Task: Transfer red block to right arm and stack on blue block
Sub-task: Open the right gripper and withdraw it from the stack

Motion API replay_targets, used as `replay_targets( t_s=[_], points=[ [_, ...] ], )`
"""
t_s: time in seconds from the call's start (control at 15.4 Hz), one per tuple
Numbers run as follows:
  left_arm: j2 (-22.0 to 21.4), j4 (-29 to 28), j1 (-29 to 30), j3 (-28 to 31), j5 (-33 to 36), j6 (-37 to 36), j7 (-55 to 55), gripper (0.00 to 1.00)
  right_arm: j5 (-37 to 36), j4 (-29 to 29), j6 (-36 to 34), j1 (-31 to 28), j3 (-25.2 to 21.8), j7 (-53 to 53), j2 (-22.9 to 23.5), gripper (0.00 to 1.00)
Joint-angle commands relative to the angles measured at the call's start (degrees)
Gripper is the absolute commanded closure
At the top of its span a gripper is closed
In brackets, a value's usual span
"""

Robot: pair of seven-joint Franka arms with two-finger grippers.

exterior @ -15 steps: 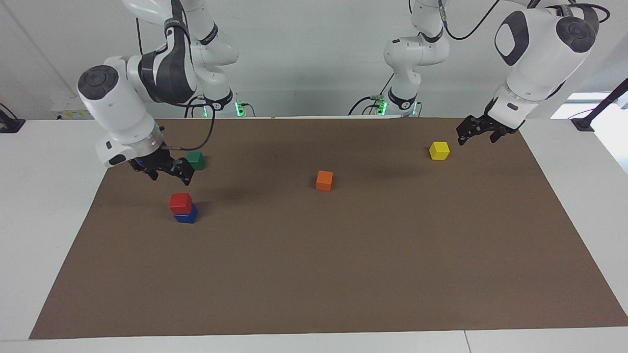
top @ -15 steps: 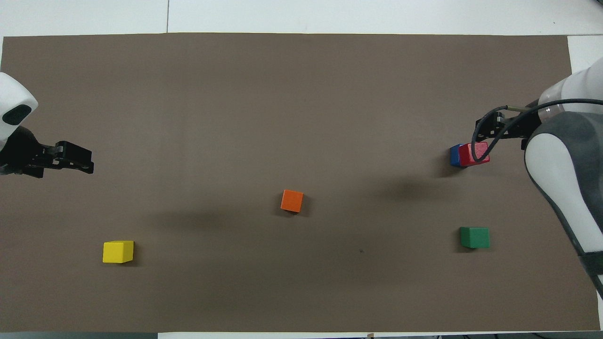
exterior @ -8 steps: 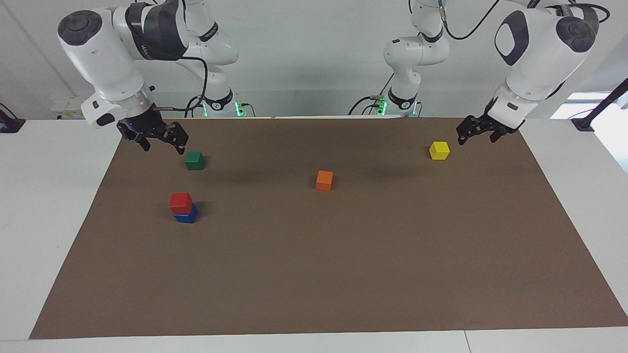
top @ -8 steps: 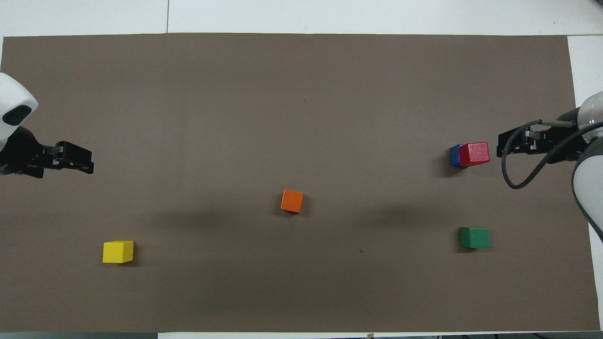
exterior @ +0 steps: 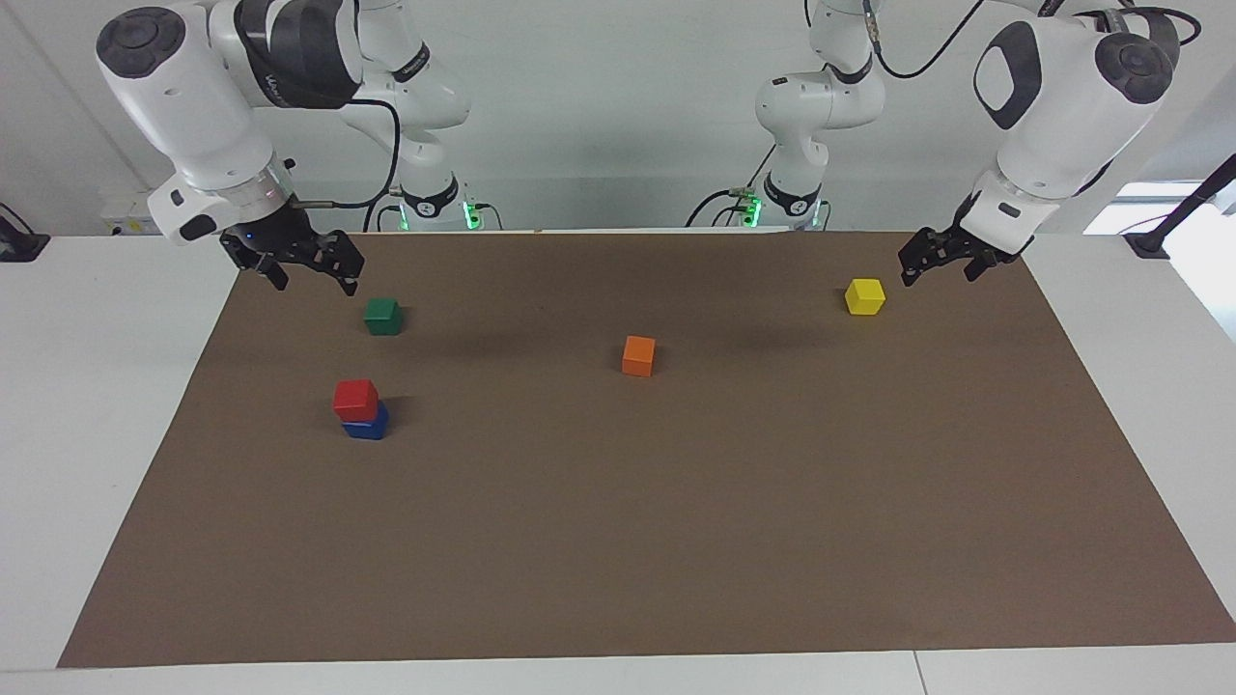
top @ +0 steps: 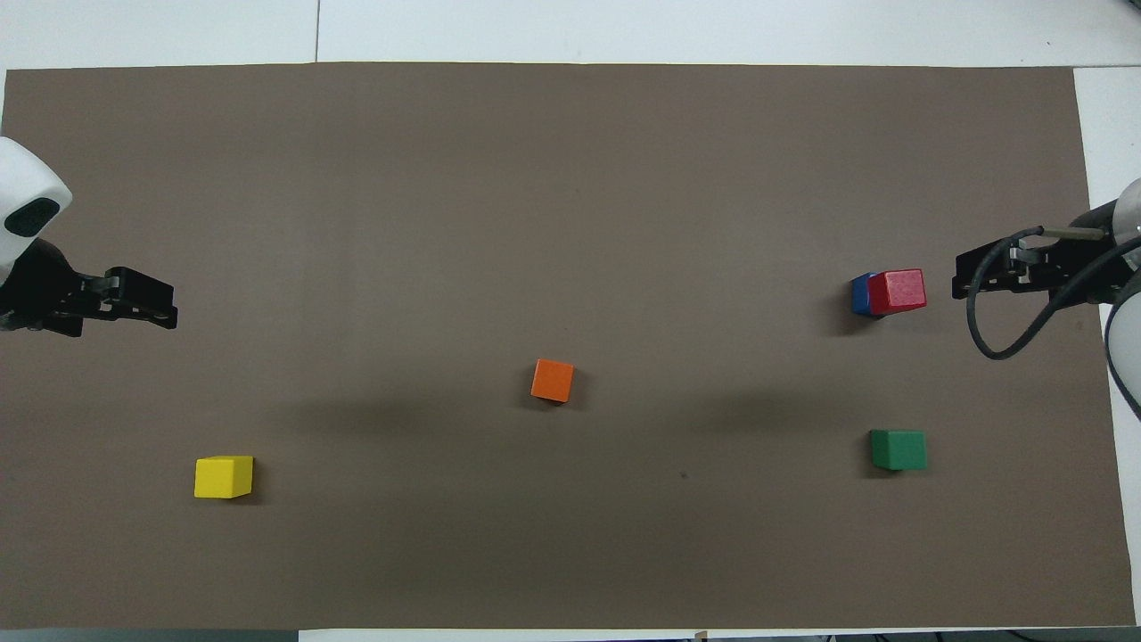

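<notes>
Stacked: red block [exterior: 355, 398] atop blue block [exterior: 367, 423], toward the right arm's end. From overhead, blue block nearly hidden. Right gripper [exterior: 307, 271] and left gripper [exterior: 935, 261] raised, fingers apart, empty.

A bright red block [exterior: 355, 399] tops a deep blue block [exterior: 369, 426] on a plain brown mat [exterior: 676, 531] over a white bench [exterior: 77, 386]. The other cubes are dark green [exterior: 382, 316], orange [exterior: 638, 355] and yellow [exterior: 864, 296].
</notes>
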Motion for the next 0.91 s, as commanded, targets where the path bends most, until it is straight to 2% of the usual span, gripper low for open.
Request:
replay_targets(
  t_s=[0.0,0.39,0.85],
  points=[
    [-0.3,0.4,-0.3,0.5,-0.5,-1.0,0.2,0.0,-0.2,1.4,-0.5,-1.1,0.1,-1.7,0.7,0.0],
    [-0.3,0.4,-0.3,0.5,-0.4,-1.1,0.2,0.0,-0.2,0.9,-1.3,-1.8,0.1,-1.7,-1.1,0.0],
    [-0.3,0.3,-0.3,0.5,-0.4,-1.1,0.2,0.0,-0.2,1.1,-0.9,-2.6,0.0,-1.6,-1.1,0.0]
  ],
)
